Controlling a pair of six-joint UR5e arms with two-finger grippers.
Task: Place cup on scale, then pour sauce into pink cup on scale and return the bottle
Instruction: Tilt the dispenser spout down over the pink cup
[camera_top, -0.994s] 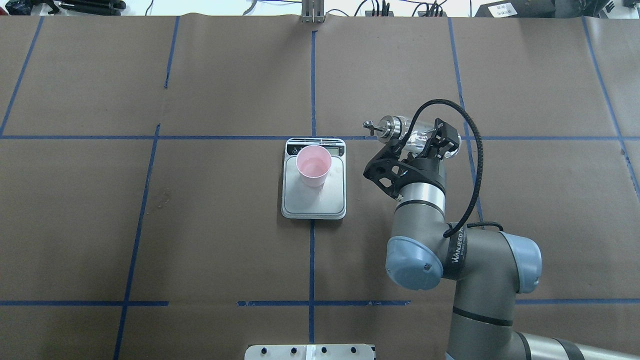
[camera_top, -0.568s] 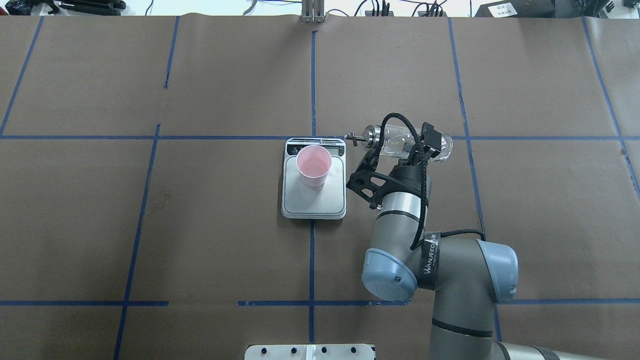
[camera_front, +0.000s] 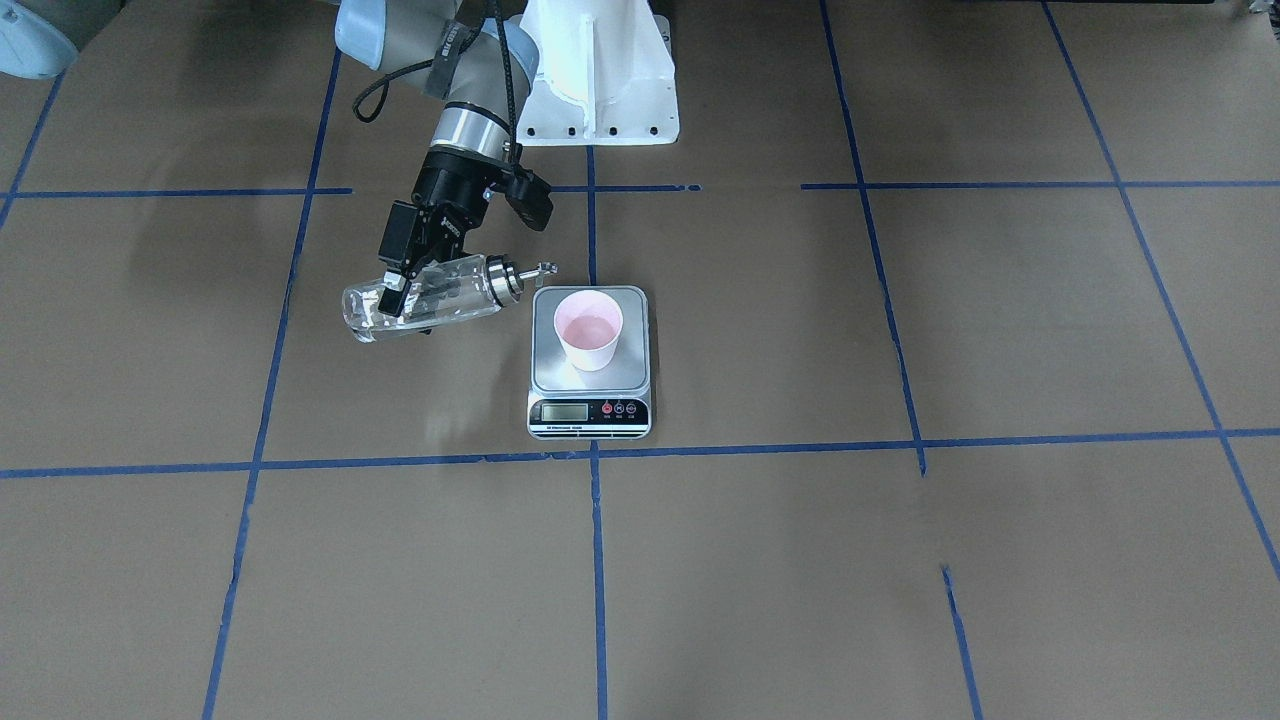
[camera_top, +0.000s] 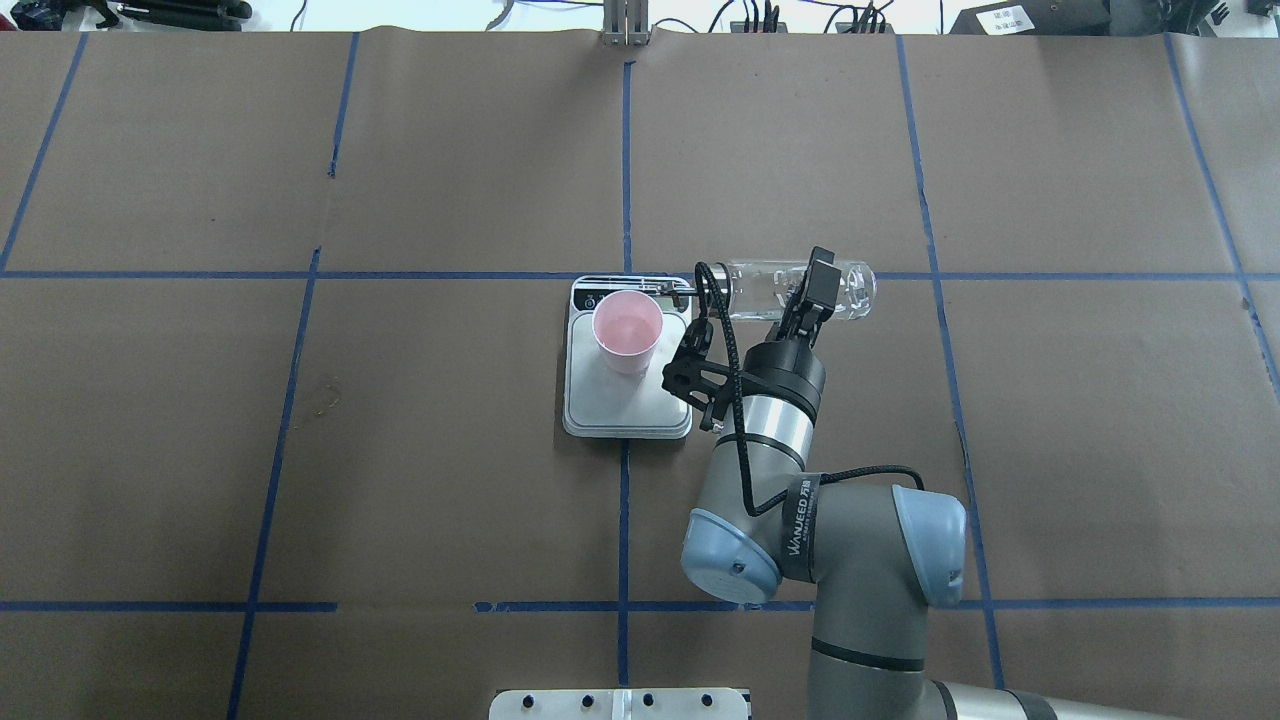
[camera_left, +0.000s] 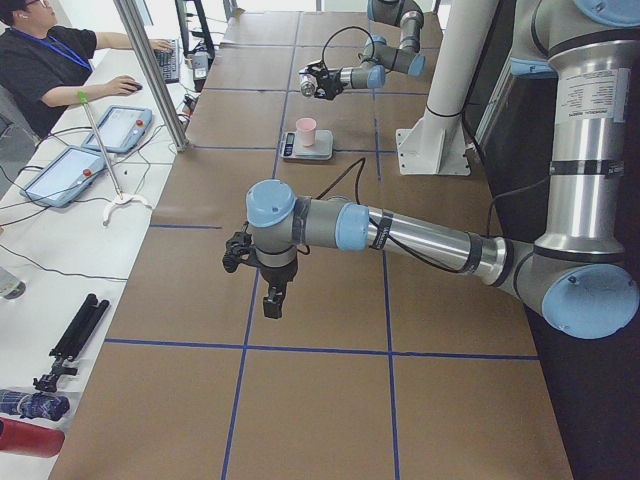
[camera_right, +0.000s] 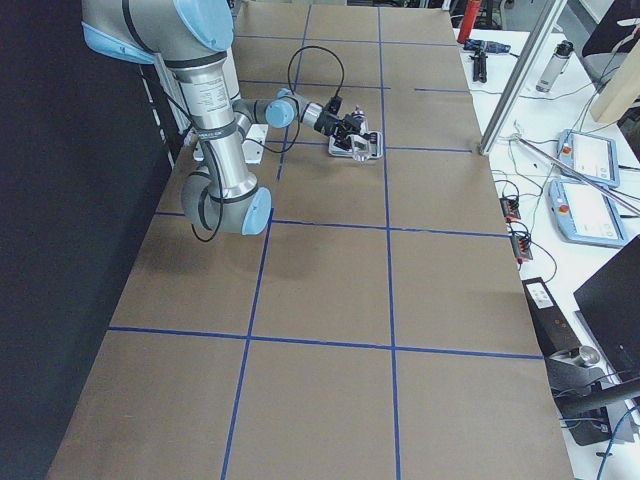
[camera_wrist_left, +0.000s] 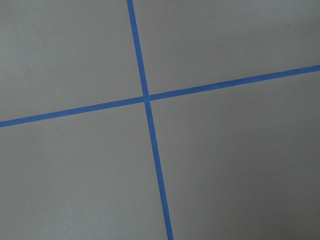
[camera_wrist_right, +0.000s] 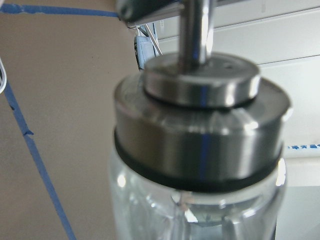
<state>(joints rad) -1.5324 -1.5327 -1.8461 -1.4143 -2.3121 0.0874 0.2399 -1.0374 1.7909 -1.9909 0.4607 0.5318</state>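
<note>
Beside the scale, on the robot's right of it, your front-facing camera shows the right gripper pinching the bottle around its glass body, with the jaws pressed against both sides. The bottle lies nearly level with its spout aimed at the cup. I judge this is the approach to the pour, since the tip is short of the cup's rim. The cup stands upright on the scale's platform.

From overhead, the spout reaches just over the scale's edge, right beside the cup, and nothing lies between them. Gripping mid-body leaves the pouring end free.

From the table's end on the robot's left, the left gripper hangs over the brown paper, well apart from the scale. You cannot tell how its jaws stand. A person sits at a side desk, away from the scale.

From the opposite end, the right arm stretches out to the scale — too small there for detail.

The left wrist camera sees only blue tape lines crossing. The right wrist camera is filled by the bottle's silver cap — close and blurred.
</note>
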